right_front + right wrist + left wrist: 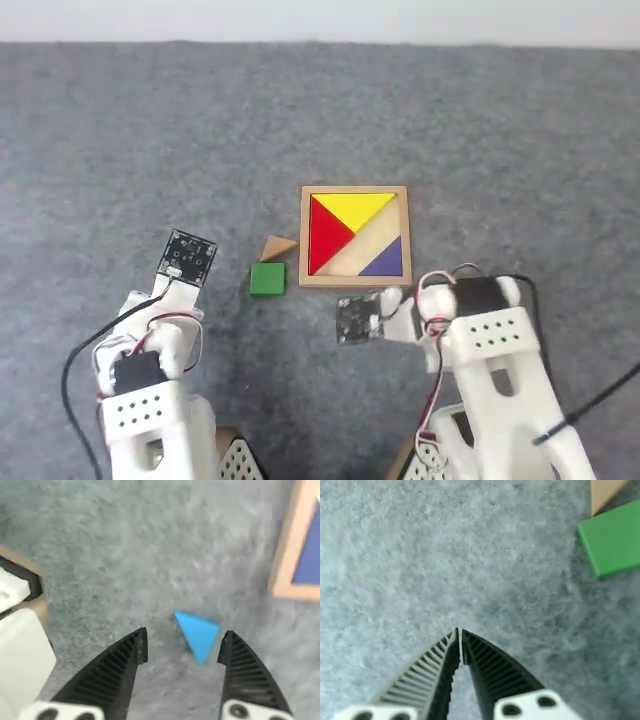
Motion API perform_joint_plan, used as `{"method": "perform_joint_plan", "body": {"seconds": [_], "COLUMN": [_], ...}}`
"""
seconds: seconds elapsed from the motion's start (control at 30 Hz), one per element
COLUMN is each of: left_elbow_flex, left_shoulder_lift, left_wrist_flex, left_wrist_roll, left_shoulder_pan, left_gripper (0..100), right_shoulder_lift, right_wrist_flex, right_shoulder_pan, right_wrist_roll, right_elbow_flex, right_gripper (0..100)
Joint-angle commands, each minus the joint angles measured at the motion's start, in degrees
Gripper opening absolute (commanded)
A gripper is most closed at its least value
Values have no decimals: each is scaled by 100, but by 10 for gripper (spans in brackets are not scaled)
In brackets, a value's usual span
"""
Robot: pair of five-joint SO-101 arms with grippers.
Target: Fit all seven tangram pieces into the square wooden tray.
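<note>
Right wrist view: the spread right end effector [185, 632] straddles a blue triangle [198, 635] on the tabletop, one corner pointing wristward, near the tray [286, 555]. Left wrist view: the left end effector [459, 631] is pressed together, near a green square [612, 537].

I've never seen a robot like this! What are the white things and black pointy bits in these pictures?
The white things are the left arm and right arm of a robot. One picture looks down over the table; the others come from wrist cameras. The black pointy bits are grippers. The left gripper is shut and empty. The right gripper is open, with a light blue triangle lying between its jaws, not held. The wooden tray holds a yellow triangle, a red triangle and a dark blue triangle. A green square and a tan triangle lie on the grey carpet beside it.
</note>
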Motion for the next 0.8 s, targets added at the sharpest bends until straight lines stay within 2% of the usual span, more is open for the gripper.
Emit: {"method": "perform_joint_plan", "body": {"seconds": [0.0, 0.3, 0.57, 0.77], "left_elbow_flex": [-40, -22, -13, -13], "left_shoulder_lift": [-149, -149, -149, -149], "left_wrist_flex": [-123, -132, -132, -132], "left_wrist_roll": [-53, -62, -246, -246], "left_shoulder_pan": [0, 0, 0, 0], "left_gripper": [12, 12, 12, 12], "right_shoulder_lift": [-119, -119, -92, 708], "right_wrist_flex": [-189, -998, -1314, -1824], "right_shoulder_pan": [-13, 1103, 1007, 1007], "right_wrist_roll": [273, 1495, 1512, 1503], "right_elbow_flex": [26, 695, 809, 791], "right_gripper": [240, 238, 237, 237]}}
